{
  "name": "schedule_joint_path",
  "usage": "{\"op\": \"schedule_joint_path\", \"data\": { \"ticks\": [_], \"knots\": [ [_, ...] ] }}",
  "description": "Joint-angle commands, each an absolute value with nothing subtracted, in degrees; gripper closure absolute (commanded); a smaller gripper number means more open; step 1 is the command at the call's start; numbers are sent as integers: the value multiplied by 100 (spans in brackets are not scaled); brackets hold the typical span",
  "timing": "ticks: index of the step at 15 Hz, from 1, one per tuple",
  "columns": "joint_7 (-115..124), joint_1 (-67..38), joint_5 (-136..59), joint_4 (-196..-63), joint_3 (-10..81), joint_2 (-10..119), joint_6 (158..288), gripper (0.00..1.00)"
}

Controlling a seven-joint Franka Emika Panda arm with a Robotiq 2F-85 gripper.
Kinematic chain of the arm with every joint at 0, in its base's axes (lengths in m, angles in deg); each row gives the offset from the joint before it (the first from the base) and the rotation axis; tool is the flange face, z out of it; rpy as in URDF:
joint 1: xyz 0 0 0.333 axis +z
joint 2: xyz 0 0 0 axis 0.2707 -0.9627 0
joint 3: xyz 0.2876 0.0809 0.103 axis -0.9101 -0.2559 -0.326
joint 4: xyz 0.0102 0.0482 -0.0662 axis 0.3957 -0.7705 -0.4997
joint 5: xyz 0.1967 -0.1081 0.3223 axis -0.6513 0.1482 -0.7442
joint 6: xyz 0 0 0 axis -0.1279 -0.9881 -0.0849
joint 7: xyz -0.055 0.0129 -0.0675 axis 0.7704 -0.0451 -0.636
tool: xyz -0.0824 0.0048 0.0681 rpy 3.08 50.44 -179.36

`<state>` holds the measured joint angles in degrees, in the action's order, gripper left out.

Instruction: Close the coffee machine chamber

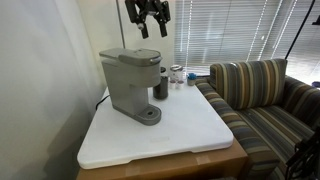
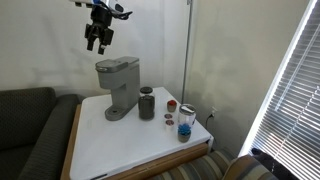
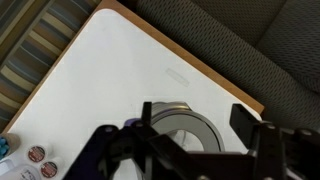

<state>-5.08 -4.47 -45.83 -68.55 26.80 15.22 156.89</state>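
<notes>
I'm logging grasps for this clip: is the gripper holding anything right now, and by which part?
Nothing is held: the black gripper hangs open above the grey coffee machine, apart from it.

The coffee machine (image 1: pixel 130 85) is a compact grey single-serve brewer that stands upright on the white table (image 1: pixel 170 135), towards the back edge and close to the wall. In both exterior views its tall body carries an overhanging brew head above a round drip base (image 1: pixel 148 115). The chamber lid (image 2: pixel 118 65) on top sits low and level with the head, and no gap can be made out at this size. The wrist view shows only part of its rounded grey outline (image 3: pixel 190 128) from above.
</notes>
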Motion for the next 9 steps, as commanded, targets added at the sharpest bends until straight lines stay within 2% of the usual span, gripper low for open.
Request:
{"op": "schedule_joint_path", "data": {
  "ticks": [1, 9],
  "knots": [
    [-477, -459, -4592, -6886, 2667, 1631, 15479, 0],
    [-233, -440, -4664, -6748, 2597, 1523, 15554, 0]
  ]
}}
